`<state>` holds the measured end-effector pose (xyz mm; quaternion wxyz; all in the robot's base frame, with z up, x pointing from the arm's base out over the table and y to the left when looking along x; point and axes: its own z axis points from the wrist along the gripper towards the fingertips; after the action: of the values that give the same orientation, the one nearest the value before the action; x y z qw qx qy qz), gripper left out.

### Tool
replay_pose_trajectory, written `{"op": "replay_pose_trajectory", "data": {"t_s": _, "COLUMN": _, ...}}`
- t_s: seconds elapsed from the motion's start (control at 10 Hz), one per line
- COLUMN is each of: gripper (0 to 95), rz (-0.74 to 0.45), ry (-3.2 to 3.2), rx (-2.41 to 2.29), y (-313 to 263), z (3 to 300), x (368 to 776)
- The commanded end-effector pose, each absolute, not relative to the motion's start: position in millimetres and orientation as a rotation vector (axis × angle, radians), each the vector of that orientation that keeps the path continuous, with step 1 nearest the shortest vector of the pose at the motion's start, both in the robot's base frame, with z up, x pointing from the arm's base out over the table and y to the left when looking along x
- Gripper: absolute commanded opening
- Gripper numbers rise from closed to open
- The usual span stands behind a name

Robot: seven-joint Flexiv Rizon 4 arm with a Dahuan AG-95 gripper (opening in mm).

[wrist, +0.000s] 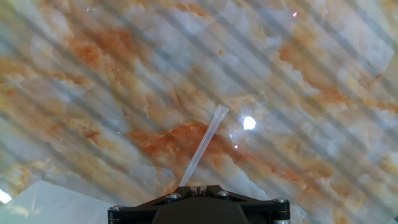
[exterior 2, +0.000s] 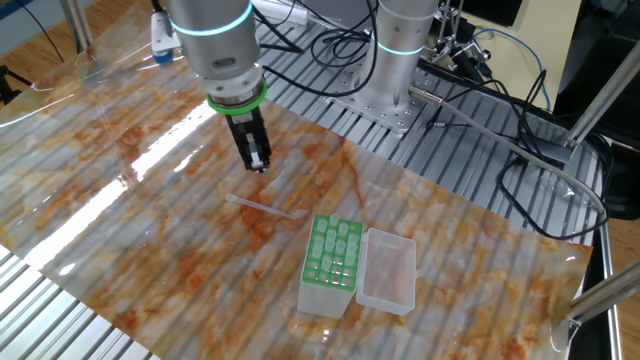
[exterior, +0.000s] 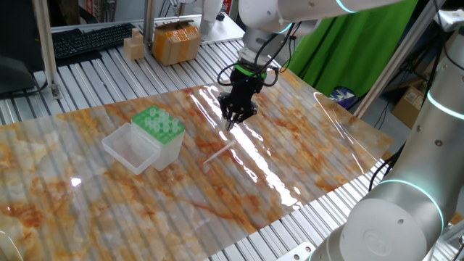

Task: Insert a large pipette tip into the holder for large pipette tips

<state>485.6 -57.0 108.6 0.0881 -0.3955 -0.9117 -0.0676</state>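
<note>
Lying loose on the table, the pipette tip awaits pickup.
The slender translucent whitish plastic pipette tip (exterior: 217, 154) rests flat on the glossy orange-veined marble-patterned table (exterior: 304, 145), apart from the green-topped translucent holder box (exterior: 159, 130), clear lid open. The black gripper (exterior: 233, 125) hovers above it, closed and empty; grasping and insertion remain.

The marbled mat (exterior: 304, 145) lies mostly bare, giving a gripper open passage over its middle and along its long edges. Two things stand in the way. The large pipette tip (exterior 2: 265, 208) lies flat near the mat's middle, just below the closed gripper (exterior 2: 259, 163). The holder for large pipette tips (exterior 2: 333, 262) rises off the surface toward one end, its clear lid (exterior 2: 388, 270) folded open beside it, well apart from the tip.
</note>
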Motion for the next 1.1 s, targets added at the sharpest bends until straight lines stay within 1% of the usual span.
{"op": "replay_pose_trajectory", "data": {"t_s": 0.1, "gripper": 0.0, "rz": -0.191, "ry": -2.710, "rx": -1.197, "y": -56.6, "z": 106.1, "x": 485.3}}
{"op": "replay_pose_trajectory", "data": {"t_s": 1.1, "gripper": 0.0, "rz": -0.186, "ry": -2.702, "rx": -1.215, "y": -56.3, "z": 102.5, "x": 483.5}}
